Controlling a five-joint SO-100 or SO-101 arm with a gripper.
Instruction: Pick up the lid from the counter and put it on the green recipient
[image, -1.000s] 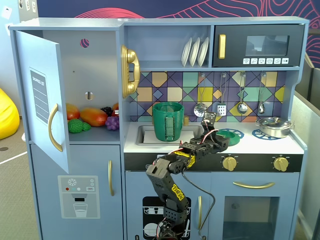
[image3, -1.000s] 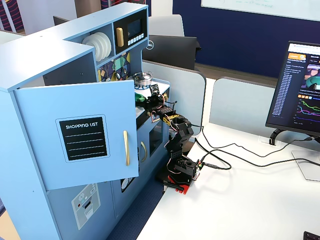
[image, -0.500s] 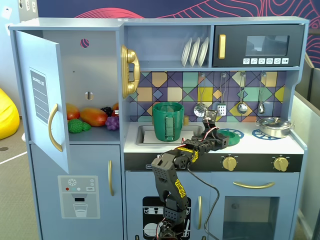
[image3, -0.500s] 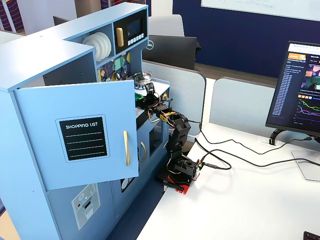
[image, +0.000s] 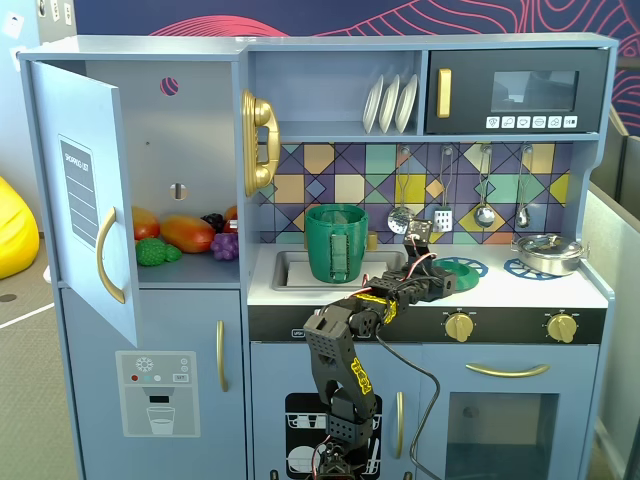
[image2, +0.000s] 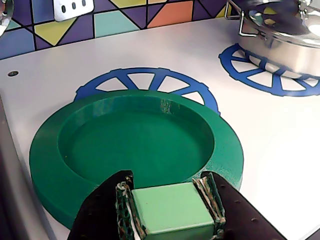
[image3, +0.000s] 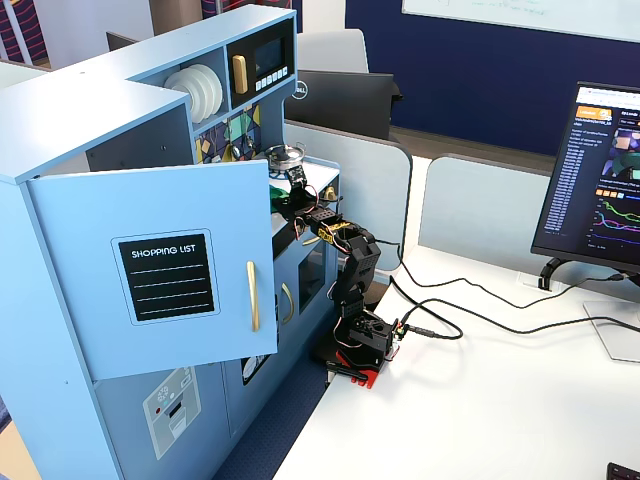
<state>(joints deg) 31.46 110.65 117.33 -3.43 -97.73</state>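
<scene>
The dark-green lid (image2: 135, 140) lies over a blue burner ring (image2: 150, 80) on the white counter (image2: 280, 145). My gripper (image2: 166, 186) is shut on the lid's light-green knob (image2: 170, 212), one finger on each side. In a fixed view the lid (image: 464, 267) sits right of the sink, with the gripper (image: 440, 283) at its near edge. The tall green pot (image: 336, 242) stands in the sink, to the left of the lid. I cannot tell whether the lid still touches the counter.
A shiny silver pot (image2: 285, 35) stands on the right burner ring (image: 548, 253). Utensils hang on the tiled back wall (image: 440, 190). The fridge door (image: 85, 200) on the left stands open. The arm's base (image3: 358, 335) sits on a desk in front of the kitchen.
</scene>
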